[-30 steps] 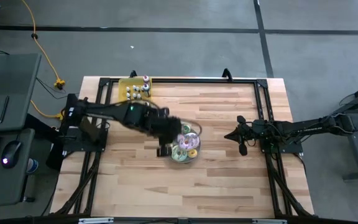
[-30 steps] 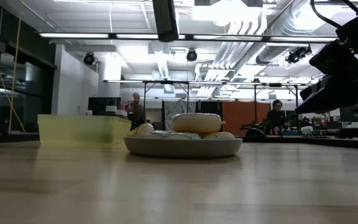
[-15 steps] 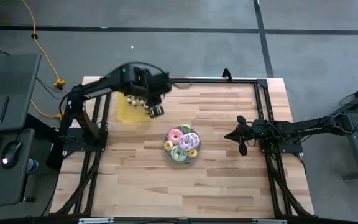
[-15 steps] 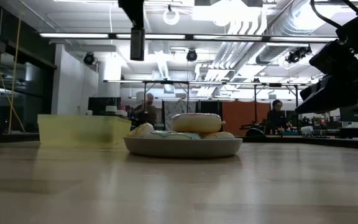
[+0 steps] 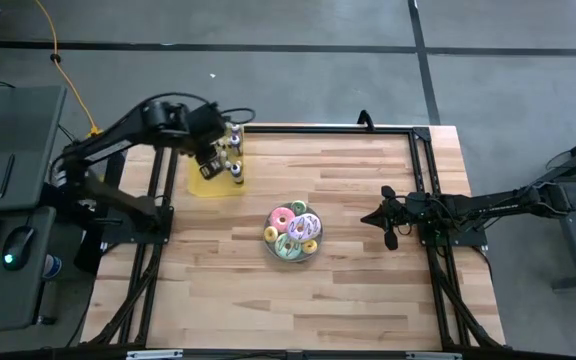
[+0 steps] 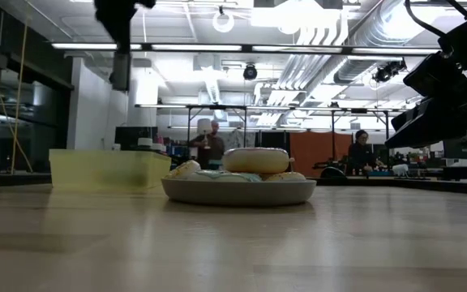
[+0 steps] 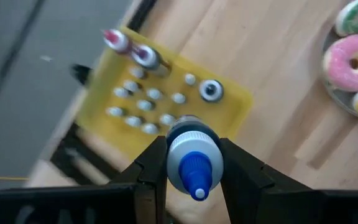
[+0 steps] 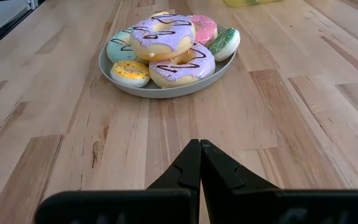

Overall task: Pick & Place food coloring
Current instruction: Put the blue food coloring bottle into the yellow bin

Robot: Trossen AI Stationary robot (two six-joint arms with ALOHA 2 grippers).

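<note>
i have the left gripper up over the yellow tray near the far left corner of the desk. its fingers are clenched on one food coloring bottle, pale grey with a blue cap, the cap pointing back toward my wrist camera. in the low view the left arm hangs well above the desk surface, over the yellow tray.

the rest of the food coloring set stands in the tray: a cluster of small pale-grey bottles seen from above, two with pink caps at the tray's far edge and one with a dark cap on the side nearer the desk's middle. the tray sits against the far edge of the desk, close to the black frame rail.

the plate of doughnuts is near the middle of the desk, well apart from the tray. frosted rings in pink, purple, green and yellow are piled on it.

the right gripper waits low at the right edge of the desk, pointing toward the plate, its fingers pressed together with nothing between them.

beyond the desk, the low view shows people in the room behind.
</note>
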